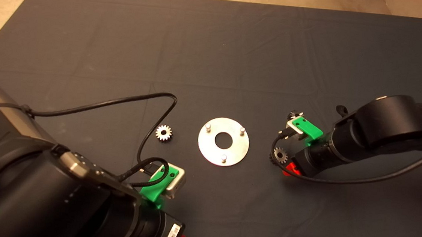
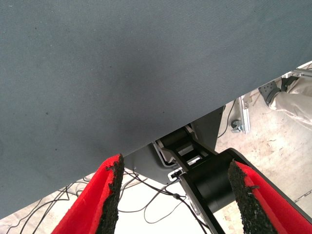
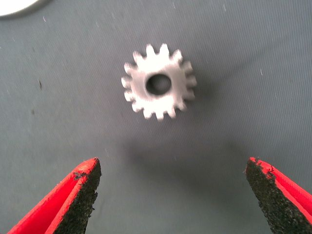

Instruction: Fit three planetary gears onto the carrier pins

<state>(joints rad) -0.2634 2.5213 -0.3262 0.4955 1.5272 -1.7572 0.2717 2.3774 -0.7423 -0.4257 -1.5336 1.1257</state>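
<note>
1. Dark mat covers the surface; bare floor shows past its far edge.
2. Round disc lies flat near mid-mat with three pins standing in a triangle. All three are bare, so no gear is installed yet.
3. Right tool hangs over one gear to the right of the disc. Fingers spread wide, holding nothing. Gear lies flat, bore up, ahead of the pads rather than between them. Judgement: lined up for a pick; needs to advance before closing.
4. Second gear lies flat, just left of the disc, untouched.
5. Third gear: right of the disc, partly hidden behind the right wrist camera.
6. Left tool parked at the mat's near left edge, fingers open and empty, facing the floor.
7. Obstructions: the left arm's cable loops close beside the second gear and could snag a reach there. Path from right gear to disc looks free.
</note>
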